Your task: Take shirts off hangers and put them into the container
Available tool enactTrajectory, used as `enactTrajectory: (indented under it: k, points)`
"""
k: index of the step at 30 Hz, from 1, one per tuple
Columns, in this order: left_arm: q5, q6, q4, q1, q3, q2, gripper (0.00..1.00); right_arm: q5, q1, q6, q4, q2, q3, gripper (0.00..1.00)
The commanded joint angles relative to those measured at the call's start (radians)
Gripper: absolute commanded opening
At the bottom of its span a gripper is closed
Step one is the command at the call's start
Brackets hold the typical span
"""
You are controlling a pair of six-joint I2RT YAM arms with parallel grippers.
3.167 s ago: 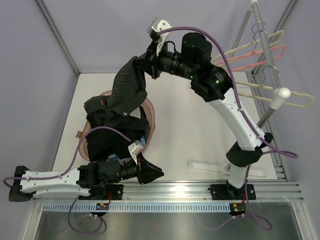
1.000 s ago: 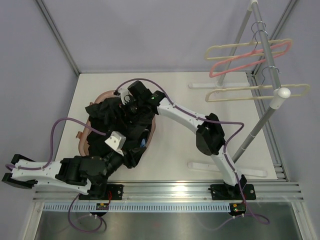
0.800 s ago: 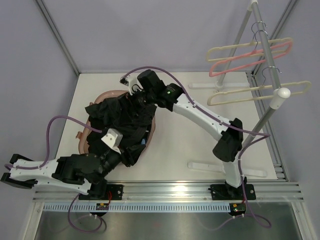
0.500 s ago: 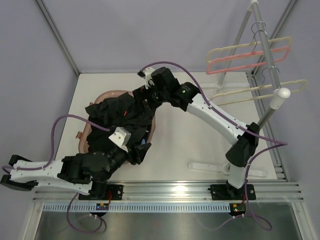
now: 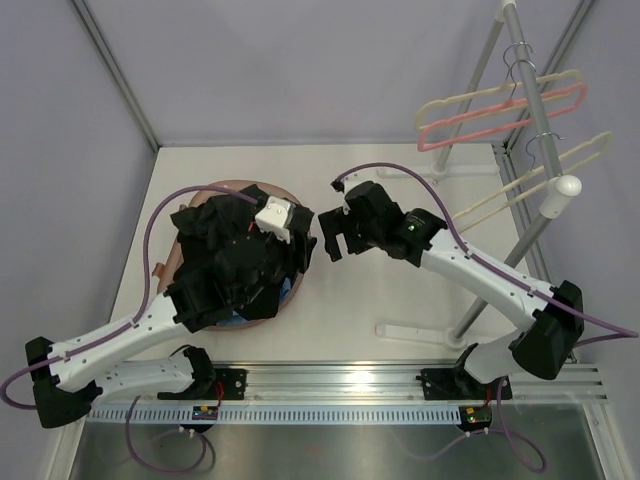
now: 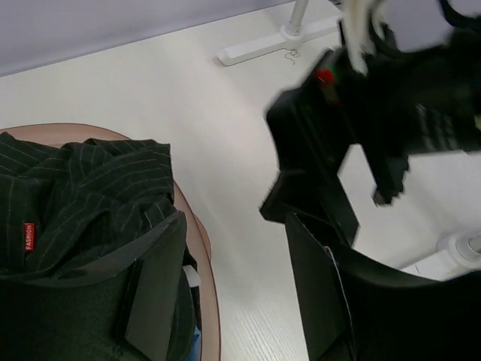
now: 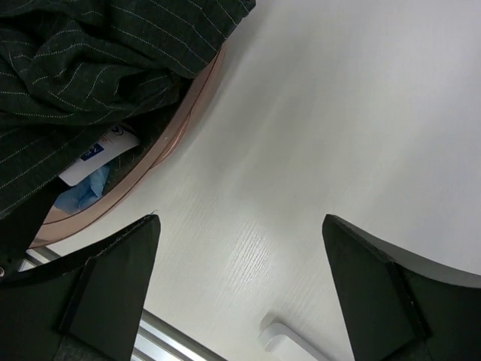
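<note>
All three hangers (image 5: 500, 110) hang bare on the rack pole (image 5: 553, 150) well right of the container (image 7: 183, 120), the shirts (image 5: 235, 265) sit heaped inside it, pinstriped shirt (image 7: 90, 45) on top, and the left gripper (image 6: 234, 226) is empty and part open over the container and the right gripper (image 7: 240, 222) gapes empty beside its right rim, so this looks finished!

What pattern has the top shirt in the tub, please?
The shirt is dark with fine pinstripes; clearest in right wrist view.

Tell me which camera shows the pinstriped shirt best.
Right wrist: the pinstriped shirt fills its upper left, stripes sharp, overhanging the container rim. Left wrist shows a smaller, softer patch of it. From the top it merges into a dark heap.
</note>
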Motion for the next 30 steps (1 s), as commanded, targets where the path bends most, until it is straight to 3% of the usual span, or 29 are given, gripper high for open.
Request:
enactTrajectory:
  k: [1, 8, 9, 10, 17, 24, 30]
  points:
    - [0.109, 0.01, 0.023, 0.116, 0.136, 0.065, 0.6, -0.012, 0.012, -0.01, 0.095, -0.07, -0.074, 0.98]
    - [0.248, -0.039, -0.053, 0.364, 0.202, 0.127, 0.66, -0.026, 0.104, -0.028, 0.111, -0.177, -0.136, 0.99]
    - [0.25, -0.04, -0.048, 0.402, 0.192, 0.112, 0.86, -0.018, 0.127, -0.028, 0.112, -0.189, -0.137, 0.99]
    - [0.249, -0.042, -0.041, 0.418, 0.18, 0.098, 0.99, 0.006, 0.182, -0.027, 0.114, -0.22, -0.142, 0.99]
    - [0.184, -0.025, 0.082, 0.43, -0.015, -0.138, 0.99, 0.116, 0.357, -0.004, 0.22, -0.484, -0.286, 1.0]
    - [0.112, -0.04, 0.24, 0.43, -0.286, -0.468, 0.99, 0.1, 0.394, -0.022, 0.536, -0.94, -0.684, 1.0]
    - [0.153, -0.055, 0.288, 0.43, -0.399, -0.614, 0.99, 0.031, 0.394, -0.065, 0.649, -1.122, -0.864, 0.99]
